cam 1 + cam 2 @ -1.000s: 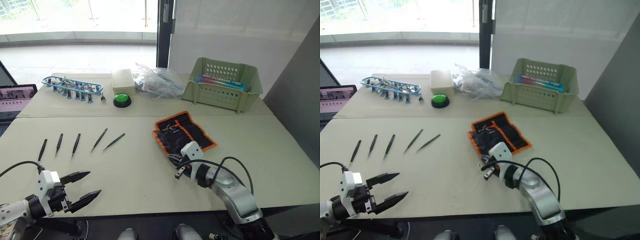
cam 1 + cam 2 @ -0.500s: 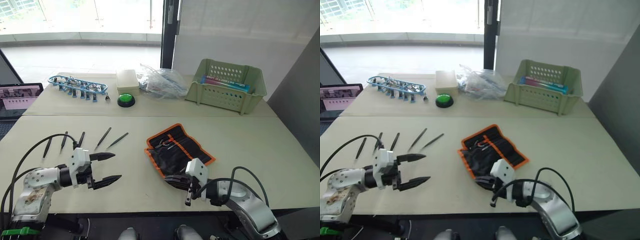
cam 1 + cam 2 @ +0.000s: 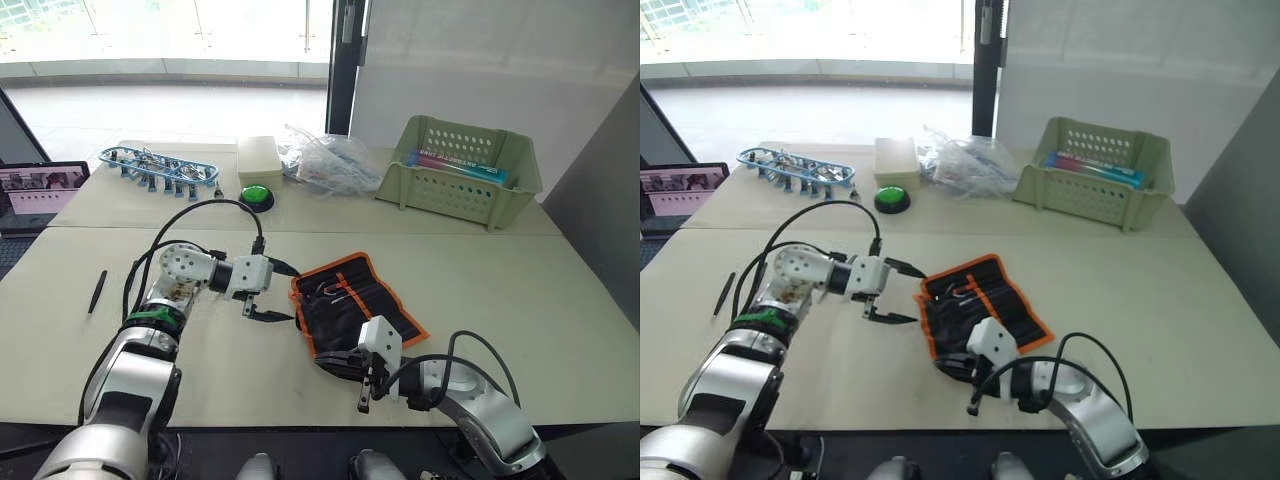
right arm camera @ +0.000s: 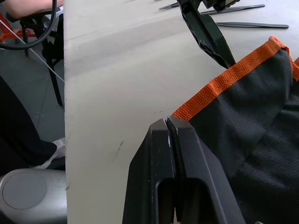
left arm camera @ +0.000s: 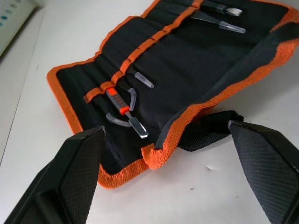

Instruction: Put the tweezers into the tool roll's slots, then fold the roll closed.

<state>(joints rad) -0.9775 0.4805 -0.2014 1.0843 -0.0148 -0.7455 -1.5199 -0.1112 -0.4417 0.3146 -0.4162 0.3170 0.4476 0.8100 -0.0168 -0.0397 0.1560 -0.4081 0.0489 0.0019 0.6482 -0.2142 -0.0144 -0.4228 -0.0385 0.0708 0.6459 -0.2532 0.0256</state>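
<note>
L claw (image 3: 282,292) is hovering released at tool roll (image 3: 350,300) edge w/ no tweezers (image 3: 97,291); R claw (image 4: 170,122), clenched on the roll's edge, is risking dragging fabric.

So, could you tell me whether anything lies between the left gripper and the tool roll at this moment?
Nothing visible does. The left gripper is open right at the tool roll's orange edge, with bare table between its fingers and the fabric. The right gripper, shut, is at the roll's near edge, not in between.
</note>
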